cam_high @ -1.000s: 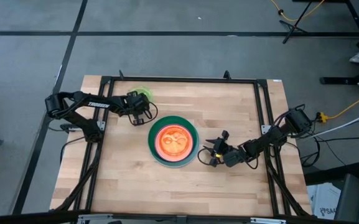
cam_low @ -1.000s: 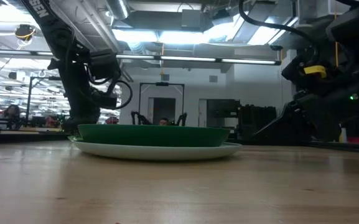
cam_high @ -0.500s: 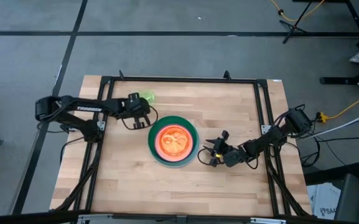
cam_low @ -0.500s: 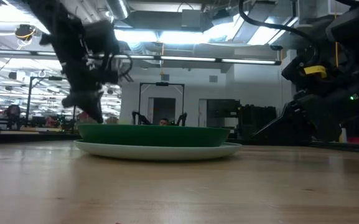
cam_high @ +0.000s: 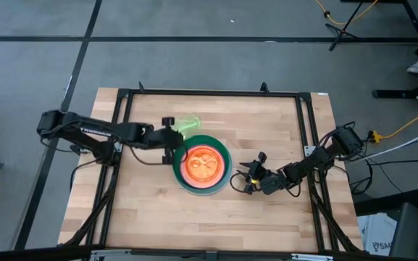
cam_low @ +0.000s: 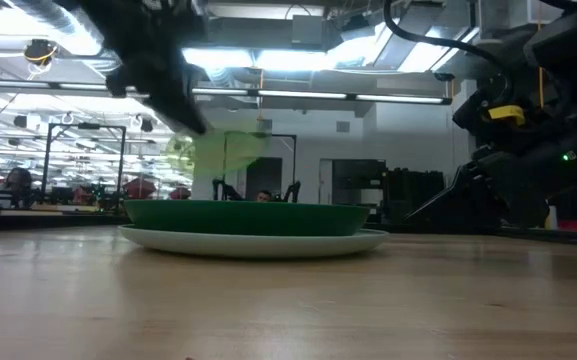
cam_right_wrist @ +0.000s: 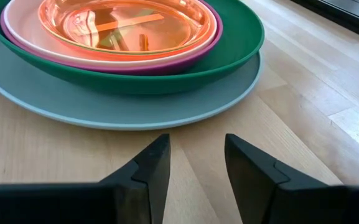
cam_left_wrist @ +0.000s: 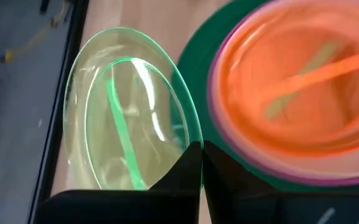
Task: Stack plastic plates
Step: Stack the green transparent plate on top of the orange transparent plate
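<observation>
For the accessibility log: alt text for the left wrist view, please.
The left gripper, shut on a translucent neon green plate, holds it by the rim beside the stack, where an orange plate tops pink and magenta rims inside a dark green plate on the wooden table.

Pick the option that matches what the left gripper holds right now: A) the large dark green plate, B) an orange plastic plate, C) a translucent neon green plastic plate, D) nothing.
C: the left gripper is closed on the rim of the translucent neon green plastic plate, carried beside the stack.
</observation>
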{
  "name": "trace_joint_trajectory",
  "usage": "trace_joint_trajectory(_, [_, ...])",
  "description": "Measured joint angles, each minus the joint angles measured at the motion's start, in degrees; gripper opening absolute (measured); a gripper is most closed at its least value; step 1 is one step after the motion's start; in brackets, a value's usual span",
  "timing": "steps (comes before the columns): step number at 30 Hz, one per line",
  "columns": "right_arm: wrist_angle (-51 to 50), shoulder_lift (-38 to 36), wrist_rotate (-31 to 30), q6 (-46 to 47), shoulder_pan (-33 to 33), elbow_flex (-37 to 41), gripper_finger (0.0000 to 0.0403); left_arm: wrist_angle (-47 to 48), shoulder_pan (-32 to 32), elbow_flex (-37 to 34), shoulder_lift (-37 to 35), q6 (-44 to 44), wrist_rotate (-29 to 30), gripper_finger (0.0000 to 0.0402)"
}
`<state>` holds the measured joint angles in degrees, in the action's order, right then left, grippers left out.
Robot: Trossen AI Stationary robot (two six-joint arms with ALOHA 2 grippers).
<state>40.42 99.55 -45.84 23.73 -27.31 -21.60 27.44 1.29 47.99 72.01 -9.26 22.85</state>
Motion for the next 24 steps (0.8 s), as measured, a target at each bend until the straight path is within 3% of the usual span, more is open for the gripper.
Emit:
trace_joint_trajectory(7, [0.0,0.0,0.0,0.0,0.0,0.0,0.0145,-6.5,8.2,0.6,1.3,1.5,-0.1,0.0001])
trace_joint_trajectory(16, [-0.1,0.0,-0.1,0.0,0.0,0.0,0.0145,-16.6,15.9,0.6,8.6,3.1,-0.1,0.0001])
trace_joint_trajectory(24, [-0.3,0.0,-0.1,0.0,0.0,0.0,0.0145,-19.9,19.4,0.6,14.7,4.2,-0.1,0.0004])
